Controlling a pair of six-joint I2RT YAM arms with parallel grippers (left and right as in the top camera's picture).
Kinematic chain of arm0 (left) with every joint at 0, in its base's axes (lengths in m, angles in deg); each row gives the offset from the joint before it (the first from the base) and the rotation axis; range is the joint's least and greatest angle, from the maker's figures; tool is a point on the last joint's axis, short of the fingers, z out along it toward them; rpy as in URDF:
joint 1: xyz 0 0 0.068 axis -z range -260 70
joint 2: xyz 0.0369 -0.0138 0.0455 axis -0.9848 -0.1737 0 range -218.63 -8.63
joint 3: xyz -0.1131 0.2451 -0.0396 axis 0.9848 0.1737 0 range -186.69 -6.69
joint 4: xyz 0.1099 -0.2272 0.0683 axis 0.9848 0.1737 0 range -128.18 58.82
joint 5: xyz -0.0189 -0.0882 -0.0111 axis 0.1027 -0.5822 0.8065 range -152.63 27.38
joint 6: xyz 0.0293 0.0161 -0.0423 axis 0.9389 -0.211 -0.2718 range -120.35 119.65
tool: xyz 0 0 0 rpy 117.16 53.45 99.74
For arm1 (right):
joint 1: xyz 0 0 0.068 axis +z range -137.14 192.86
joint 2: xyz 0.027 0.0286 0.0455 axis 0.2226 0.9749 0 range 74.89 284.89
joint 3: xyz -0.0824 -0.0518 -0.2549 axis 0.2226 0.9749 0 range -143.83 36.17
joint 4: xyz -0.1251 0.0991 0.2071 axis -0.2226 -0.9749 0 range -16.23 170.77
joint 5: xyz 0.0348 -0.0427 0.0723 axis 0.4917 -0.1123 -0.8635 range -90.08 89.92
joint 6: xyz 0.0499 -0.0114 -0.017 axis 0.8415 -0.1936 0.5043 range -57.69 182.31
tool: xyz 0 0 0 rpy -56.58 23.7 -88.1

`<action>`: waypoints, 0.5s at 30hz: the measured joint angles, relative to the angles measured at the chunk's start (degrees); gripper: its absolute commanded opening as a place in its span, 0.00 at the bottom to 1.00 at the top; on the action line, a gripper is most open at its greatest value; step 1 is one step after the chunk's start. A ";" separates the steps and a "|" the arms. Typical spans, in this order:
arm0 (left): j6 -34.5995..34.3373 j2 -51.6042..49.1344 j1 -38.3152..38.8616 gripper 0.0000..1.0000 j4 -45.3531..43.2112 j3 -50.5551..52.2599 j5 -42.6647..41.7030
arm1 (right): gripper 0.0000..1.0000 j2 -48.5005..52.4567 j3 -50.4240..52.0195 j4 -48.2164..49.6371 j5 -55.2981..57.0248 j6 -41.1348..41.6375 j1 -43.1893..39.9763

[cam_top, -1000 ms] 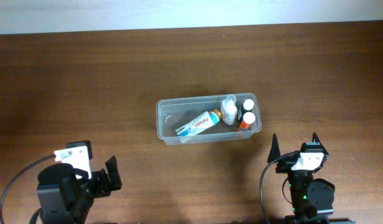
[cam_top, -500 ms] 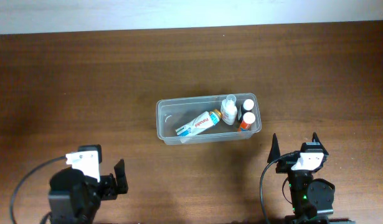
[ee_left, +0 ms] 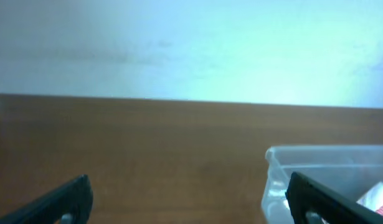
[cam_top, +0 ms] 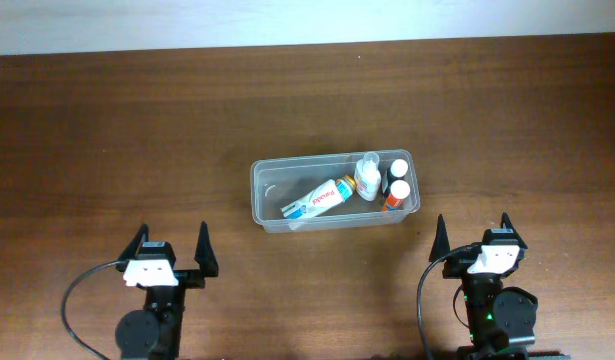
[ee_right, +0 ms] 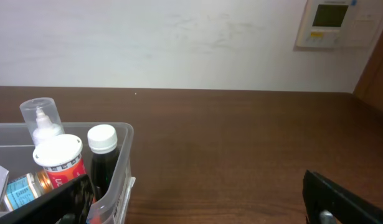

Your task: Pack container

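Brown table point(cam_top: 107, 120): centre, 1 container point(cam_top: 254, 195) holding bottles point(cam_top: 367, 180); bottom edge, left gripper point(cam_top: 172, 232) and right gripper point(cam_top: 472, 222), both spread wide, empty.

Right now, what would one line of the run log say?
container: mid-table, small bottles inside | left gripper: open, empty, away from container | right gripper: open, empty, away from container

One clear container point(cam_top: 259, 192), four small bottles point(cam_top: 367, 181), one white box point(cam_top: 317, 198)

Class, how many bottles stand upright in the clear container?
3, all at the container's right end: a clear-capped white bottle, a dark white-capped bottle, and a red-labelled bottle beside it. None seems hidden.
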 measured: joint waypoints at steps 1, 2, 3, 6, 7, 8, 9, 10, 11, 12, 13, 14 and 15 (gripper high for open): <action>0.00 0.00 0.00 1.00 0.26 0.72 0.37 | 0.98 0.00 0.00 0.02 0.00 -0.02 0.00; -0.02 0.00 0.00 1.00 1.07 1.18 0.76 | 0.99 0.00 0.00 0.00 0.00 0.00 0.00; -0.02 0.07 0.00 1.00 2.56 1.25 1.11 | 0.98 0.00 0.00 0.00 0.00 -0.02 0.00; 0.00 0.04 0.00 1.00 3.78 1.25 1.31 | 0.98 0.00 0.00 0.00 0.00 0.04 0.00; 0.00 0.04 0.00 1.00 3.78 1.25 1.31 | 0.98 0.00 0.00 0.00 0.00 -0.04 0.00; 0.00 0.04 0.00 1.00 3.80 1.25 1.31 | 0.98 0.00 0.00 0.00 0.00 -0.02 0.00; 0.00 0.04 0.00 1.00 3.80 1.25 1.31 | 0.98 0.00 0.00 0.02 0.00 -0.02 0.00; 0.00 0.04 0.00 1.00 3.78 1.25 1.31 | 0.98 0.00 0.00 0.00 0.00 0.00 0.00; 0.00 0.04 0.00 1.00 3.78 1.25 1.31 | 0.99 0.00 0.00 0.00 0.00 0.00 0.00; 0.00 0.04 0.00 1.00 3.80 1.25 1.31 | 0.98 0.00 0.00 0.00 0.00 -0.02 0.00; 0.00 0.04 0.00 1.00 3.80 1.25 1.31 | 0.98 0.00 0.00 0.00 0.00 0.00 0.00; 0.00 0.04 0.00 1.00 3.80 1.25 1.31 | 0.98 0.00 0.00 0.02 0.00 0.00 0.00; 0.00 0.04 0.00 1.00 3.78 1.25 1.31 | 0.98 0.00 0.00 0.00 0.00 -0.02 0.00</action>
